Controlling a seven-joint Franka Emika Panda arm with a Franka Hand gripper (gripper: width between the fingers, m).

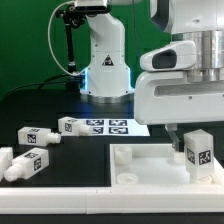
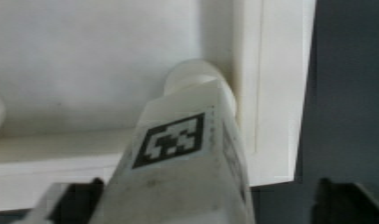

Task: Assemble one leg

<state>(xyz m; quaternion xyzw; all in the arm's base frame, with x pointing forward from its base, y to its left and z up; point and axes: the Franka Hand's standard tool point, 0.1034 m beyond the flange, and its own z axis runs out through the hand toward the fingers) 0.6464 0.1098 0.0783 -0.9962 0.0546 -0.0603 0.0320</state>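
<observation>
My gripper [image 1: 196,150] is closing on a leg [image 1: 198,151], a chunky white post with a black-and-white tag, which stands upright over the near right corner of the large white panel [image 1: 150,158]. In the wrist view the leg [image 2: 182,140] stands between my fingers [image 2: 355,200], its narrow end pointing down beside the panel's raised rim [image 2: 271,70]. Whether the tip touches the panel I cannot tell. Four more legs lie on the black table at the exterior view's left: one far [image 1: 72,125], one middle [image 1: 34,137], one near [image 1: 22,164], one cut off at the left edge.
The marker board [image 1: 115,126] lies flat behind the panel, in front of the robot base [image 1: 105,65]. A raised corner socket [image 1: 122,153] shows on the panel's left side. The table's white front edge [image 1: 60,200] runs along the bottom.
</observation>
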